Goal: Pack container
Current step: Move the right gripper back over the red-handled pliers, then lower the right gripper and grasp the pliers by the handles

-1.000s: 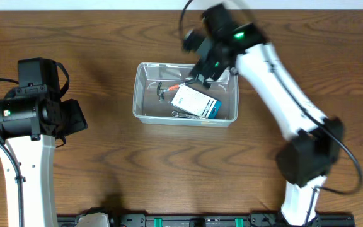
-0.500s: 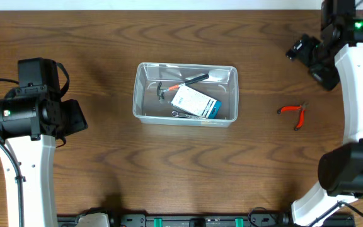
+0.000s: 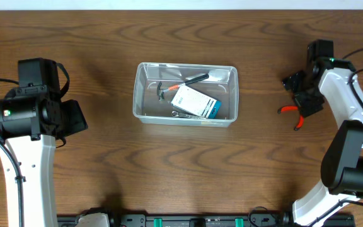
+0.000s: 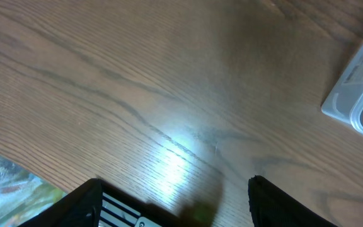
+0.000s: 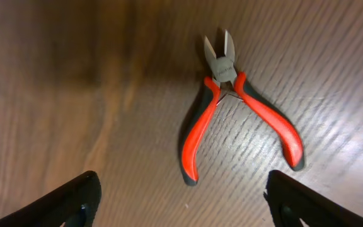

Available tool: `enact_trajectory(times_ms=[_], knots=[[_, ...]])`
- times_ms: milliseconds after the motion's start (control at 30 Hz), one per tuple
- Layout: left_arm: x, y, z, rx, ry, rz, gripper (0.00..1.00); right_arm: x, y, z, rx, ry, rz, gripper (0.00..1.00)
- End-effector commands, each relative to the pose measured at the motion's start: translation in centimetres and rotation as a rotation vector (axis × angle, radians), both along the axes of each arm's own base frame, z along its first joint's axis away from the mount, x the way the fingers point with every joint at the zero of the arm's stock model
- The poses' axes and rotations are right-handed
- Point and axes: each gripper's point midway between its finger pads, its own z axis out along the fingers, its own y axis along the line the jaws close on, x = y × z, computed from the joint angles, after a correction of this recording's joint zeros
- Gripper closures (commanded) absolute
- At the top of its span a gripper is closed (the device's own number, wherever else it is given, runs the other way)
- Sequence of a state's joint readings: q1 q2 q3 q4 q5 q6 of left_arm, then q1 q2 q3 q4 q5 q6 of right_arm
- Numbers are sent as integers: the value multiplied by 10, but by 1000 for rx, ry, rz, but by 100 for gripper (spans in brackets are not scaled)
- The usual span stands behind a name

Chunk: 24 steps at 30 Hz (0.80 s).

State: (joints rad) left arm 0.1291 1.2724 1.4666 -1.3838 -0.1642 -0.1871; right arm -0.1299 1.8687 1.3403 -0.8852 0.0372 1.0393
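Note:
The clear plastic container (image 3: 138,94) sits at the table's middle back and holds a small hammer (image 3: 169,89), a white-and-blue box (image 3: 196,103) and a metal tool. Its corner shows in the left wrist view (image 4: 361,94). Red-handled pliers (image 3: 292,112) lie on the table at the right, also in the right wrist view (image 5: 232,120). My right gripper (image 5: 181,198) is open and empty, just above the pliers' handle ends; in the overhead view it (image 3: 302,94) hovers over them. My left gripper (image 4: 175,202) is open and empty over bare table left of the container.
The left arm (image 3: 33,107) stands at the table's left side. The right arm's base (image 3: 351,170) stands at the right front. A black rail (image 3: 188,221) runs along the front edge.
My right arm has swung from over the container to the far right and come down over the pliers. The left arm has not moved.

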Motion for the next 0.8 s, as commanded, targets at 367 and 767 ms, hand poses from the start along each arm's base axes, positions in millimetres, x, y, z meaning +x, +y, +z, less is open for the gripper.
enact_trajectory(times_ms=[367, 767], knots=[[-5, 1, 0, -4, 12, 17, 33, -18, 2, -53, 47, 137, -141, 17], [-6, 0, 0, -5, 16, 17, 33, -21, 1, -59, 43, 159, -158, 25]])
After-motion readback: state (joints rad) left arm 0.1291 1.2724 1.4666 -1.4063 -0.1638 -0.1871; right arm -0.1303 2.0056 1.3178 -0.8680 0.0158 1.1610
